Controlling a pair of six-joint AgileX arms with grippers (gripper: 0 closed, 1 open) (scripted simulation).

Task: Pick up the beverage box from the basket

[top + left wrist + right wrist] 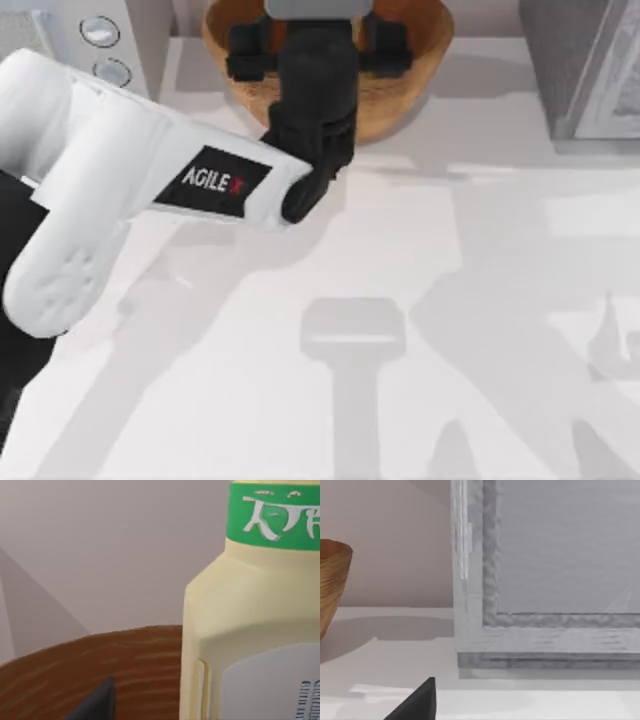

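The left arm (150, 170) is reaching across from the table's left side, its white forearm lying over the far-left part of the table (400, 300) and its black wrist leaning up into the basket (410, 90) at the far middle edge. The left gripper (318, 50) is hanging over the basket's inside, its black body covering much of the bowl from above. Whether its fingers are wide or closed, I cannot tell.

From the left wrist, the carton (250, 630) is standing very close, pale yellow with a green band of white lettering near its top and a pale label with small print lower down. It is rising above the brown ribbed rim of the basket (100, 660), and a dark fingertip (97, 705) is showing near that rim, beside the carton but apart from it.

From the right wrist, the right gripper's dark fingertip (417, 705) is sitting low over the white table, facing a grey framed cabinet (545, 580); how its fingers stand I cannot tell. The basket's edge (332, 580) is peeking in at the side
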